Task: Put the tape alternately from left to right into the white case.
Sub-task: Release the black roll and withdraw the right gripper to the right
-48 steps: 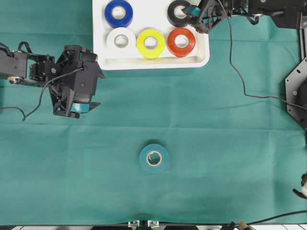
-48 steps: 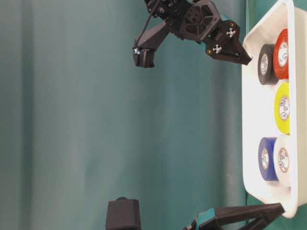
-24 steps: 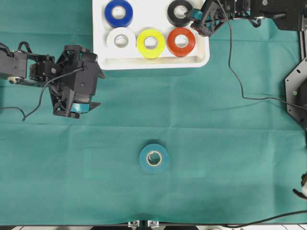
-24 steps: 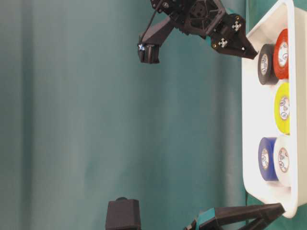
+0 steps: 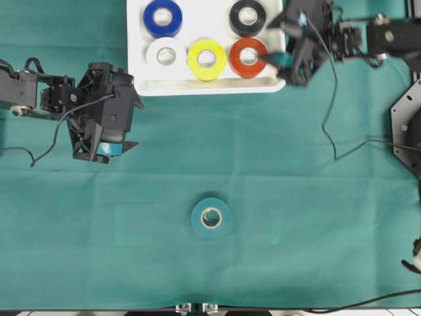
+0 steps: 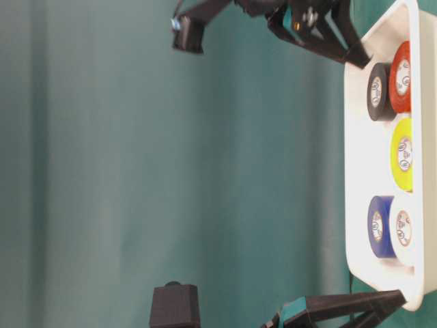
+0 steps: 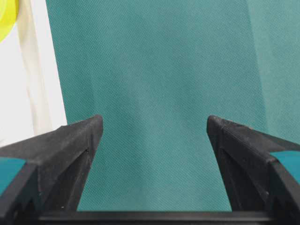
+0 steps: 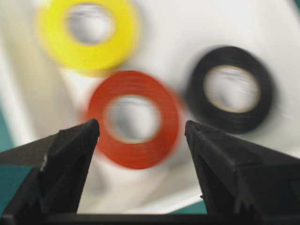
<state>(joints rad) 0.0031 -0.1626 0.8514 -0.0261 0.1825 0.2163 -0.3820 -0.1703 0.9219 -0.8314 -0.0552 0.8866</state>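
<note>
Right gripper (image 5: 287, 58) sits at the upper right of the overhead frame, over the right edge of the white case (image 5: 138, 66), with its jaws spread wide and nothing between them; its wrist view looks down past both fingers onto the red-orange roll (image 8: 133, 119), with the black roll (image 8: 232, 89) and yellow roll (image 8: 89, 33) behind it. Left gripper (image 5: 128, 118) sits at the middle left of the overhead frame, just below the case's lower left corner, jaws likewise spread and empty, with bare green cloth (image 7: 154, 93) showing between them. Five rolls lie flat in the case: blue (image 5: 162, 18) and black (image 5: 248, 16) in the upper row, white (image 5: 166, 54), yellow (image 5: 206, 59) and red-orange (image 5: 248, 57) in the lower row. One roll is not yet placed: the teal roll (image 5: 211, 217) lies flat on the cloth at the lower centre of the frame, well apart from the case and from both grippers. It lies down and to the right of the left gripper, and down and to the left of the right gripper. By appearance the left gripper is the nearer of the two. Being round and lying on its face, the roll presents no long axis, so a top-down approach with the jaws straddling its outer rim should serve from any heading.
</note>
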